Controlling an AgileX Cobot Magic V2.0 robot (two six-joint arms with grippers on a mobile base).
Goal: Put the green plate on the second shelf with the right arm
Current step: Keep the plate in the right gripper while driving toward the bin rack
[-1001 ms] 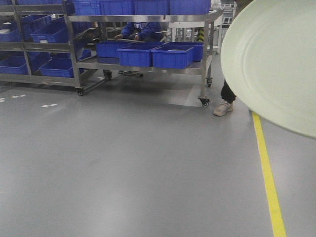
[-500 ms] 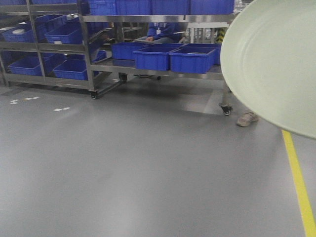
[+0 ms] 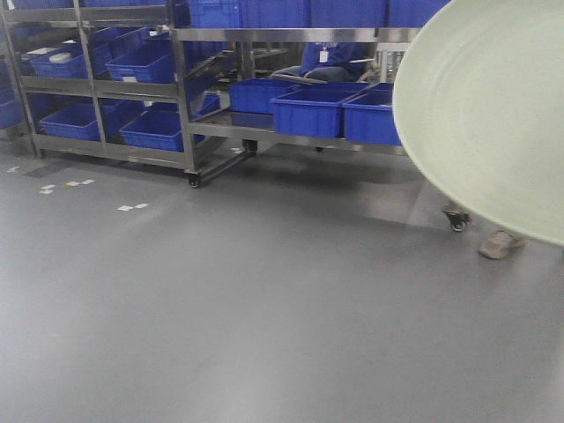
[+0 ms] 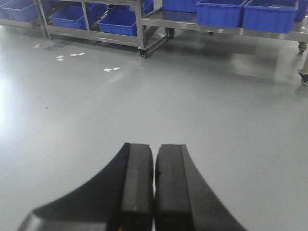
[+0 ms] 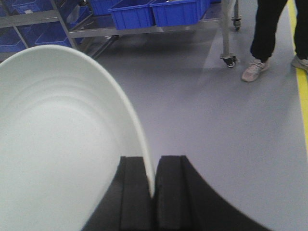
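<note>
The green plate (image 3: 485, 115) fills the right side of the front view, held up on edge in the air. In the right wrist view the plate (image 5: 57, 139) takes up the left half, and my right gripper (image 5: 154, 185) is shut on its rim, one finger on each face. My left gripper (image 4: 154, 166) is shut and empty, pointing over the bare grey floor. Steel shelf racks (image 3: 189, 84) with several tiers stand ahead at the back; they also show in the left wrist view (image 4: 139, 24).
Blue bins (image 3: 313, 110) fill the racks. A rolling steel cart (image 5: 224, 29) stands on castors. A seated person in blue (image 3: 330, 62) is behind it. A standing person's legs and shoe (image 5: 255, 70) are beside the cart. A yellow floor line (image 5: 301, 82) runs at the right.
The whole scene has shifted right and slightly down in the front view as the base turns left. The racks now fill more of the left. The yellow line has left the view. The plate stays put.
</note>
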